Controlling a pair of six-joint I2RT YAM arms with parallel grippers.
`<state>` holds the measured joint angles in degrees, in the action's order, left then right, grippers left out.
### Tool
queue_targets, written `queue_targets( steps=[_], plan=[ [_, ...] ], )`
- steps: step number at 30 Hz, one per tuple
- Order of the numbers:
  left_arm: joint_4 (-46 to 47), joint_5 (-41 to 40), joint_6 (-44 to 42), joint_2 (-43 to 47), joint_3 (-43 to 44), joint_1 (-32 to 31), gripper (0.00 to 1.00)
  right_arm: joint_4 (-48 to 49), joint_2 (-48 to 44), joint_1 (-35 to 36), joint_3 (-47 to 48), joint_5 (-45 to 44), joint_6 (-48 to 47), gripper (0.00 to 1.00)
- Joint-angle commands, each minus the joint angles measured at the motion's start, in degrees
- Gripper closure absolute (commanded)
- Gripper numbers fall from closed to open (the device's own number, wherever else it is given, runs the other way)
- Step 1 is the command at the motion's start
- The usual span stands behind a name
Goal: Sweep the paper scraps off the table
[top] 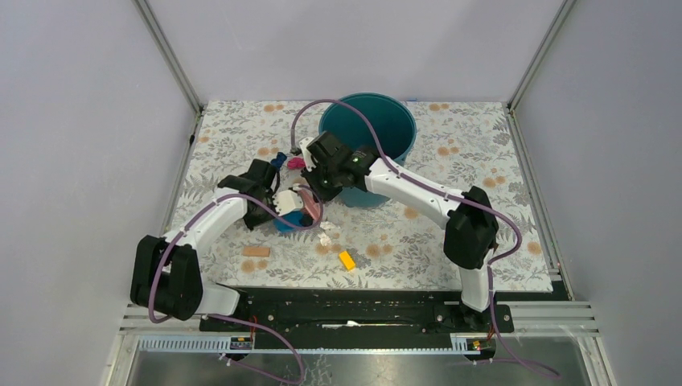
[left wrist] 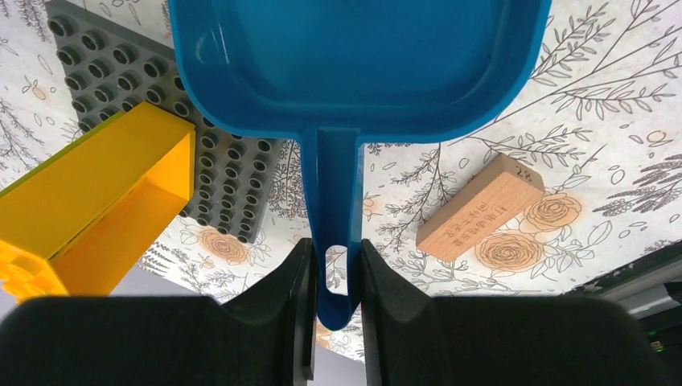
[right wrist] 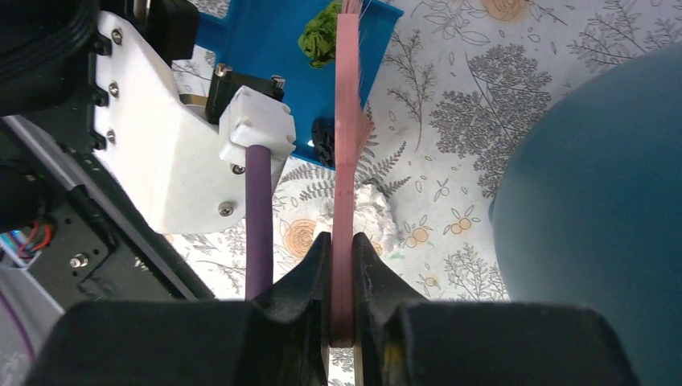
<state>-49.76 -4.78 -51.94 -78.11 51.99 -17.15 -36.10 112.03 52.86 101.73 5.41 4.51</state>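
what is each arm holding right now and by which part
The left tool grips the blue dustpan by the end of its handle. The right tool grips the pink brush by its flat handle.

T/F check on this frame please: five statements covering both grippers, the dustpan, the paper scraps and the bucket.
1. The left gripper is shut on the handle of the blue plastic dustpan. True.
2. The right gripper is open and empty. False: it is shut on the flat pink brush.
3. A green crumpled paper wad lies in the dustpan. True.
4. The white crumpled paper wad is in the dustpan. False: it lies on the floral-patterned table.
5. The round teal bucket lies on its side. False: it stands upright.
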Motion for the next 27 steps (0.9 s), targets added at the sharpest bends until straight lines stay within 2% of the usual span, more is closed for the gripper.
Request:
queue_targets(
  steps=[1, 8, 15, 21, 27],
  plan=[
    [4.6, 3.7, 4.3, 3.2, -0.5, -0.3, 1.0, 1.0, -2.7, -0.2, 2.9, 7.5, 1.9, 1.0],
    [5.8, 8.1, 7.5, 11.0, -5.4, -0.3, 1.0, 0.5, -5.3, -0.8, 3.1, 6.5, 1.4, 1.0],
    [4.2, 9.3, 8.4, 21.3, -11.7, -0.2, 1.0, -5.6, -7.9, -0.7, 5.9, 4.1, -3.2, 1.0],
    [-0.4, 9.2, 5.5, 24.1, -13.2, -0.3, 1.0, -11.1, -10.0, -0.8, 4.2, 0.3, -6.2, 1.0],
    [-3.7, 8.1, 0.6, 22.6, -12.8, -0.2, 1.0, -15.7, -10.1, -0.8, 7.3, -2.5, -6.4, 1.0]
  ],
)
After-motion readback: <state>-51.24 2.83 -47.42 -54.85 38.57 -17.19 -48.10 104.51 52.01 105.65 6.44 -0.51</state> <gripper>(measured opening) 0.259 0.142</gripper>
